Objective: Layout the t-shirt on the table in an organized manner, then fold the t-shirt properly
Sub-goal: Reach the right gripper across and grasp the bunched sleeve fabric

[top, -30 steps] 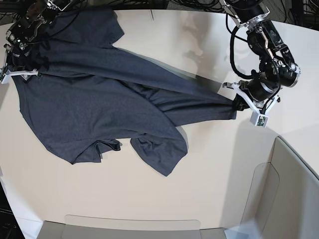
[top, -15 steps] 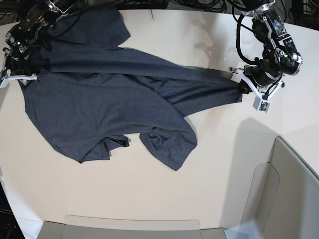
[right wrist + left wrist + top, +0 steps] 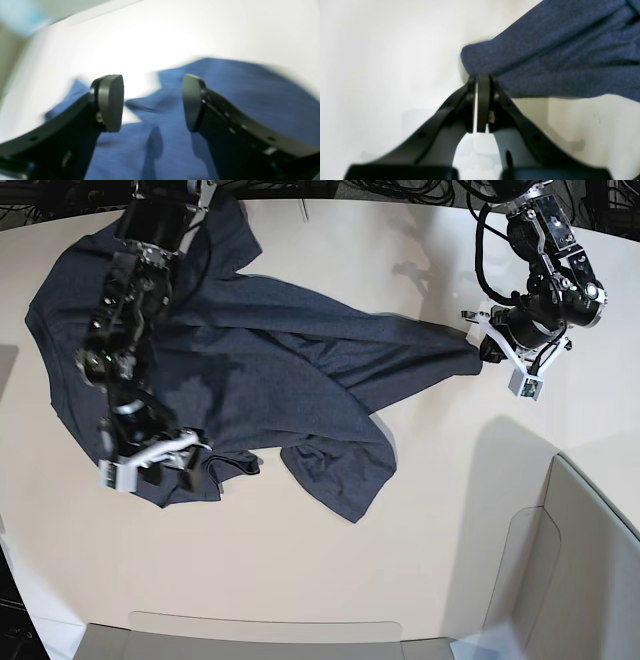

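The dark navy t-shirt (image 3: 250, 370) lies crumpled and stretched across the off-white table (image 3: 300, 580), with no lettering showing. My left gripper (image 3: 482, 350) is shut on the shirt's right corner, and in the left wrist view (image 3: 477, 77) cloth (image 3: 557, 50) hangs from its closed tips. My right gripper (image 3: 175, 463) hovers open over the shirt's near-left hem. In the right wrist view (image 3: 152, 97) its fingers (image 3: 110, 100) are spread with blue cloth (image 3: 250, 100) below and nothing between them.
Grey translucent bin walls stand at the right front (image 3: 580, 560) and along the front edge (image 3: 260, 630). Black cables (image 3: 400, 190) run along the back edge. Bare tabletop shows in the left wrist view (image 3: 382, 50) and the right wrist view (image 3: 175, 32).
My right gripper let go of the shirt's far-left edge and swung forward over its near-left hem. The shirt's left side settled on the table. My left gripper still holds the right corner.
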Controlling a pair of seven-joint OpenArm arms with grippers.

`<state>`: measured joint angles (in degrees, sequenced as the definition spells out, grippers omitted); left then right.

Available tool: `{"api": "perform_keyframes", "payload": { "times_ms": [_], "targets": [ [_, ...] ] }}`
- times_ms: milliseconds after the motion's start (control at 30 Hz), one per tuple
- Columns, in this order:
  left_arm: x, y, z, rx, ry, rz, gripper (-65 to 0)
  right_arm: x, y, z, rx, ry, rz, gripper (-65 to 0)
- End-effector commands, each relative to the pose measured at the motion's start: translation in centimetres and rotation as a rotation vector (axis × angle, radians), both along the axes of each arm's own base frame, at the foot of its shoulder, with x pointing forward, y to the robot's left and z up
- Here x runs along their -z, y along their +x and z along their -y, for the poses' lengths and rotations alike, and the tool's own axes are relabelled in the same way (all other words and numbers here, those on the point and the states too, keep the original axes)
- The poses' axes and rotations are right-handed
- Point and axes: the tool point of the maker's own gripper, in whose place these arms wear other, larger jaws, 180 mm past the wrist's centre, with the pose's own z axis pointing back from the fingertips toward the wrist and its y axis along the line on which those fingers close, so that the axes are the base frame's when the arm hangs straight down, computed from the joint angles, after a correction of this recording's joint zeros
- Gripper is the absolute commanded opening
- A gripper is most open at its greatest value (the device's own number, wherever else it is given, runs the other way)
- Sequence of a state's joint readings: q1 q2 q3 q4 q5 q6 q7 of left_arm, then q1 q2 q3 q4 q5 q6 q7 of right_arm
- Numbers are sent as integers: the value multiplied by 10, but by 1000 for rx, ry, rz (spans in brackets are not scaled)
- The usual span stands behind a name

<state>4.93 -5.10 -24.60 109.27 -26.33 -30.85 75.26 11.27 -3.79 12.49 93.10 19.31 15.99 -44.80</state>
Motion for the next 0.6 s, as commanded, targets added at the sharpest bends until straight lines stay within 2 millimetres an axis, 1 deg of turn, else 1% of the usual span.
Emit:
{"api": "perform_keyframes", "payload": {
  "times_ms": [0, 67, 133, 167, 200, 300, 333, 400, 467, 500, 567],
  "targets": [
    [-9, 5, -2, 2, 8, 36, -650, -17, 15, -18, -44, 14, 50, -282],
    [-6, 1, -2, 2, 7, 25, -650, -13, 29, -52, -117, 37, 26, -282],
    [-5, 0, -2, 2, 7, 23, -650, -7, 43, -79, -164, 78, -9, -282],
    [-6, 0, -2, 1, 7, 26, -650, -6, 48, -90, -180, 97, -22, -282],
    [-6, 0, -2, 1, 7, 26, -650, -3, 52, -96, -190, 107, -38, -282],
    [-6, 1, -2, 1, 6, 28, -650, -3, 59, -104, -215, 104, -51, -281],
    [-6, 1, -2, 1, 6, 28, -650, -5, 58, -113, -243, 90, -45, -281],
    [-5, 1, -2, 0, 6, 26, -650, -12, 53, -140, -321, 48, -28, -280],
    [-1, 0, -2, 0, -1, 14, -650, -23, 40, -179, -432, -13, 11, -279],
    [1, -1, -2, -2, -5, 9, -650, -26, 32, -194, -480, -36, 26, -273],
    [7, -3, -2, -5, -16, -10, -650, -24, 20, -219, -536, -81, 24, -241]
  ]
}}
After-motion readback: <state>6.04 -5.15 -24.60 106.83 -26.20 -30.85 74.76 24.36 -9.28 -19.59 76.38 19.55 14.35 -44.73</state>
